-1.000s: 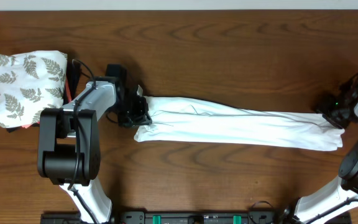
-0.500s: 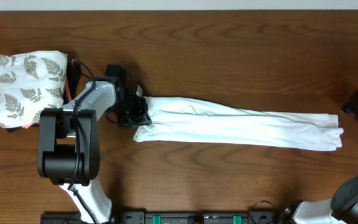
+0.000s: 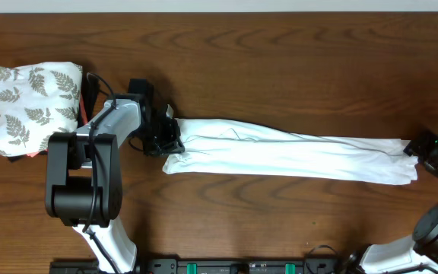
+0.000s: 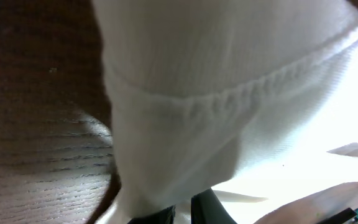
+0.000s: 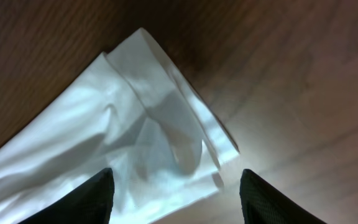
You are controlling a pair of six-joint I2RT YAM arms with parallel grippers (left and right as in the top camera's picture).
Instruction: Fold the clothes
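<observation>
The white T-shirt [image 3: 295, 156] lies bunched into a long band across the bench [image 3: 280, 61]. At its left end the left gripper [image 3: 169, 141] is clamped on the cloth. At its right end the right gripper [image 3: 424, 151] hovers, fingers apart, over the corner. Beyond the T-shirt's left end sits a folded fern-patterned cloth [image 3: 33, 103].

A dark brown wood-grain table [image 3: 280, 68] fills the overhead view. At its far left lies 1 folded white cloth [image 3: 33, 103] printed with grey fern leaves, its corners rounded and puffy. A sliver of red fabric [image 3: 35, 154] peeks out from under the cloth's near edge. A black bar [image 3: 226, 267] with small green marks runs along the bottom edge of the view. A pale strip [image 3: 219, 5] borders the table's far side.
</observation>
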